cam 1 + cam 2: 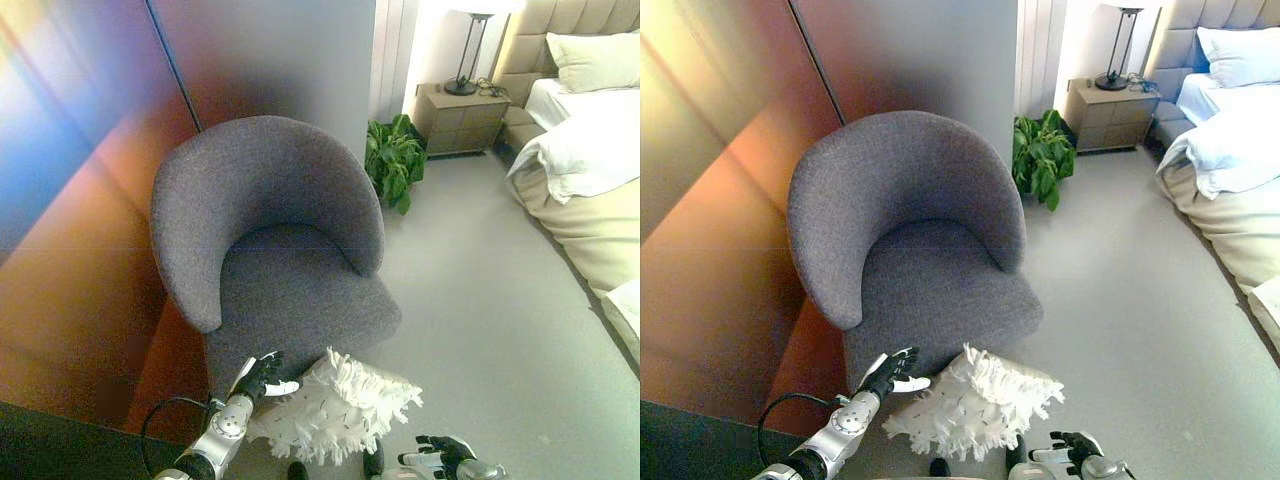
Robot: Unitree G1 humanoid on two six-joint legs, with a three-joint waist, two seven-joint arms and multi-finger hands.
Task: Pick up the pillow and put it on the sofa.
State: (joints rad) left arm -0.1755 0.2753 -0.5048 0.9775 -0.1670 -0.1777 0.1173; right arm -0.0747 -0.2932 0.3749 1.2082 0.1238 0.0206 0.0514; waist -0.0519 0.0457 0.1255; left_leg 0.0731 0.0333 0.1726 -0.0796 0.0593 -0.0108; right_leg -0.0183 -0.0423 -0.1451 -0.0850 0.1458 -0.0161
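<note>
Nearest the camera, at the bottom edge, sit the two hands with the pillow [335,408] between them. Going from the left: the left hand [264,378] reaches in from the lower left, its fingers spread and fairly straight, holding nothing, its white-tipped fingers pointing at the pillow's left upper edge and touching or almost touching the fringe. That white, shaggy pillow lies on the pale floor [480,300] just in front of the grey armchair [270,240], which is the seat the task seems to mean; the pillow's far corner is against or just short of the seat's front edge, I cannot tell which. To the right, low in the view, the right hand [440,456] hovers just beside the pillow's lower right corner, fingers spread and holding nothing, not touching it as far as I can see.

The step in hand looks like getting hold of the pillow. My judgement is that it will go best as a two-handed squeeze: bring both palms in flat against opposite sides, past the loose fringe and onto the body of the cushion, since the fringe alone would probably slip out. The right hand needs to come up and inward more than the left. Once pressed evenly, lift high enough to clear the seat's front lip, then carry it forward and set it in the middle of the seat, not on the sloping edge
</note>
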